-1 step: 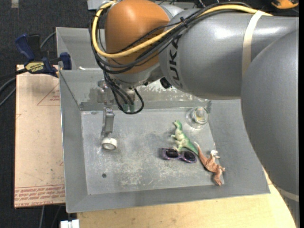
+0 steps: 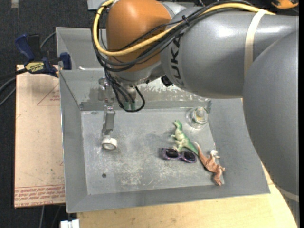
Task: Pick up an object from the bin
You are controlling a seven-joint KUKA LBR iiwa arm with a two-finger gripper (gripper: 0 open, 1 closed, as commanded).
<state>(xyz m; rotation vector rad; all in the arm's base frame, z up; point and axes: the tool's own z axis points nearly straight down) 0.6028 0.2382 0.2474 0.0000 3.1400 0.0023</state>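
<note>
Grey metal bin [image 2: 137, 175], with the gripper [image 2: 109, 127] down over a small white ring [image 2: 109, 145] on the left of the floor.

Nearest, toward the front right corner, lies an orange-brown toy dinosaur [image 2: 213, 166]. Just behind it to the left is a pair of purple sunglasses [image 2: 179, 155], and a green toy dinosaur [image 2: 180, 136] lies against their far side. Well apart from these, the white ring lies alone on the left half of the floor, right at the gripper's lower end. Whether the gripper is open or closed, and whether it touches or grips the ring, cannot be told. Farther back on the right, a small clear cup [image 2: 198, 117] sits near the back wall. Beyond that, the wrist's orange cover [image 2: 135, 27], looped with black and yellow cables, hangs over the back wall, and the grey arm [image 2: 228, 46] runs off to the right.
</note>
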